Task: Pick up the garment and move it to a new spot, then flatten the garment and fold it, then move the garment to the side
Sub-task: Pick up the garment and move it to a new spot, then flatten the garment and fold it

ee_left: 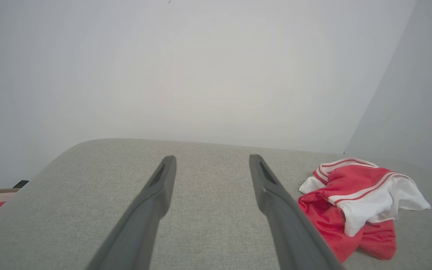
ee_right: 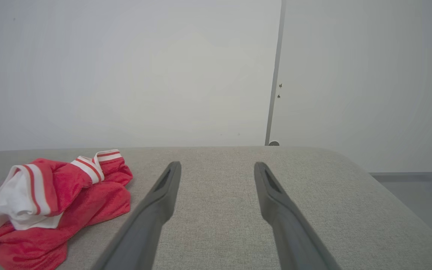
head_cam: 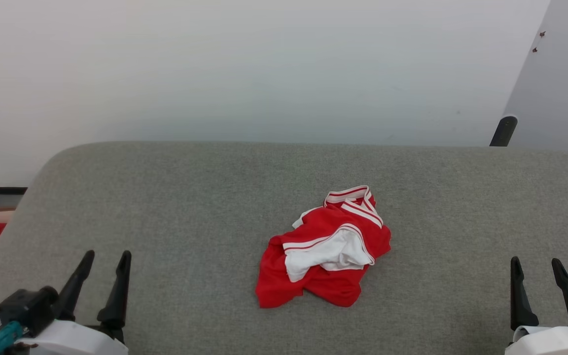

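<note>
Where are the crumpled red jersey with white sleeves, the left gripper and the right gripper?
crumpled red jersey with white sleeves (head_cam: 328, 254), head view, on its white sleeve.
left gripper (head_cam: 107, 253), head view, between its open fingertips.
right gripper (head_cam: 535, 260), head view, between its open fingertips.

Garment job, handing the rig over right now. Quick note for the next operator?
Left gripper: fingers open, empty, at the near left of the grey padded surface.
Right gripper: fingers open, empty, at the near right.
Garment: crumpled heap near the middle of the surface, between the two grippers, touched by neither.
Done: nothing evident; it is neither flattened nor folded.
Left: pick up, move to a new spot, flatten, fold, move aside.
</note>
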You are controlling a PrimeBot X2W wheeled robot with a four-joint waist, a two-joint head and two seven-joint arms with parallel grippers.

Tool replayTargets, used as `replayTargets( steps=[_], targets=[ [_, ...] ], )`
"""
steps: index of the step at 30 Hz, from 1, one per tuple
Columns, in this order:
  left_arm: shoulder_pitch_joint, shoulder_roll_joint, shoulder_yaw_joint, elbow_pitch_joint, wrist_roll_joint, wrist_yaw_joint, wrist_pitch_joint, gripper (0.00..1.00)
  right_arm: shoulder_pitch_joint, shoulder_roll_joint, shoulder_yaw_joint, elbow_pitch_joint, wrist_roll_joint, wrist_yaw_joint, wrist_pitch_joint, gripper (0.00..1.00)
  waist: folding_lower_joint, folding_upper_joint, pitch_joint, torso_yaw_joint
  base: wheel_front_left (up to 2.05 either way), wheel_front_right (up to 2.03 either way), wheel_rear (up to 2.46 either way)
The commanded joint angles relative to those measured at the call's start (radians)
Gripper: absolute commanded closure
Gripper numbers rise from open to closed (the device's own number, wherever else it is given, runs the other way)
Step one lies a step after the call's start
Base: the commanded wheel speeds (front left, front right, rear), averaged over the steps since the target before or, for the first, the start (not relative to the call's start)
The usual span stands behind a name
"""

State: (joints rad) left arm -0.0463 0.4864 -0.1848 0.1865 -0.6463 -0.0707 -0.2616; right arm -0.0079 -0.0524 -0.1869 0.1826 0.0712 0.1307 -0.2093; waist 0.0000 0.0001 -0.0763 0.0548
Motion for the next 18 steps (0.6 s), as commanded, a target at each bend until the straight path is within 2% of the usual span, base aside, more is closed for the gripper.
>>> replayTargets(
  steps=[1, 11, 18],
  targets=[
    [0.014, -0.008, 0.012, -0.002, 0.014, -0.007, -0.004, 0.0, 0.017, 0.003, -0.002, 0.001, -0.002, 0.0, -0.005, 0.0, 0.0, -0.0001, 0.001, 0.0, 0.0, 0.0, 0.0],
    [0.025, -0.05, 0.055, -0.004, 0.067, -0.032, -0.002, 0.0, 0.018, 0.003, -0.003, 0.006, 0.005, 0.0, -0.004, 0.0, 0.0, -0.0001, 0.0, 0.005, 0.0, 0.0, 0.0],
    [0.027, -0.051, 0.085, -0.007, 0.086, -0.041, -0.002, 0.0, 0.018, 0.003, 0.022, 0.005, 0.009, 0.0, 0.008, 0.0, 0.0, -0.0001, 0.002, 0.018, 0.0, 0.0, 0.0]
  ],
)
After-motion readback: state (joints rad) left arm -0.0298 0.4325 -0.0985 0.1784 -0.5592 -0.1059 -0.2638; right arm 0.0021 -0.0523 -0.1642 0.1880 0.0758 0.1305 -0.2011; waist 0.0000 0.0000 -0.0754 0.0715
